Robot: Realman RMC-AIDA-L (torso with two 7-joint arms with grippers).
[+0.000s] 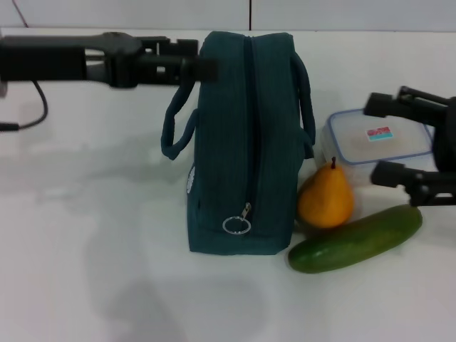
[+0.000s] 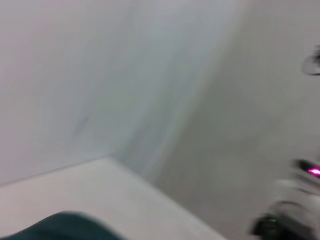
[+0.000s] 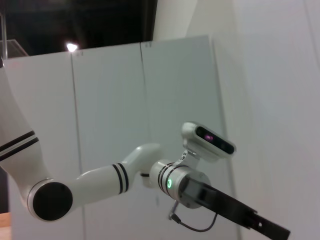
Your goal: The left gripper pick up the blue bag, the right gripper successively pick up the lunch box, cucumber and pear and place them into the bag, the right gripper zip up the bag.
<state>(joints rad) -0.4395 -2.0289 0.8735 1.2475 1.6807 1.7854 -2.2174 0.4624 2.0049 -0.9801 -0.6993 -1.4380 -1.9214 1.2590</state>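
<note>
Matt woven cloth on the blue bag (image 1: 242, 142) with its shiny metal ring pull (image 1: 236, 226), beside it clear glossy plastic lunch box (image 1: 377, 146), smooth-skinned pear (image 1: 325, 198), waxy cucumber (image 1: 355, 239).

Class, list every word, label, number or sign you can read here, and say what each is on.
No text is readable.
Red and teal sticker on the lunch box lid: too small to read.
White round logo on the blue bag, at its side edge: only a sliver shows, unreadable.
</note>
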